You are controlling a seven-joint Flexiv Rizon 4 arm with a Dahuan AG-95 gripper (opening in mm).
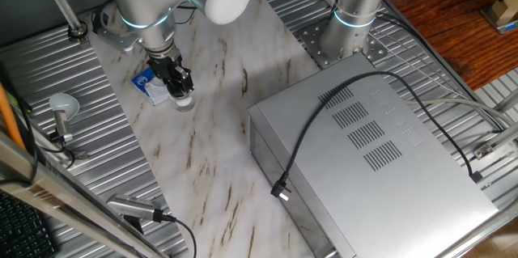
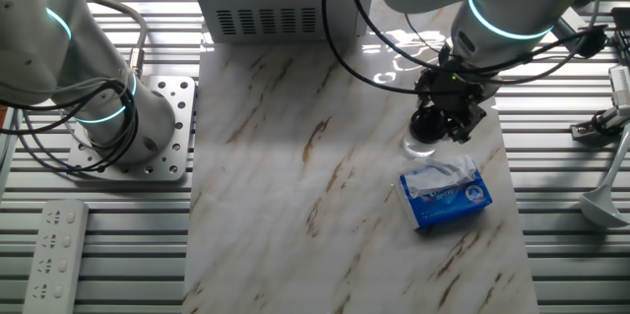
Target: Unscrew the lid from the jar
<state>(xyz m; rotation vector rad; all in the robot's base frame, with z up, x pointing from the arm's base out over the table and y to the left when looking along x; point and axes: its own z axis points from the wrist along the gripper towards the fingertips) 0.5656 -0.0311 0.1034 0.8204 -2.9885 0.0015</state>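
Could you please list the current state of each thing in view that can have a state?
gripper: lowered over the top of the jar; open or shut cannot be told.
lid: on the jar, largely hidden by the gripper.
jar: upright on the marble tabletop, beside the packet.
blue-and-white packet: lying flat, crumpled on top.
grey metal box: closed, a black cable draped across its top.
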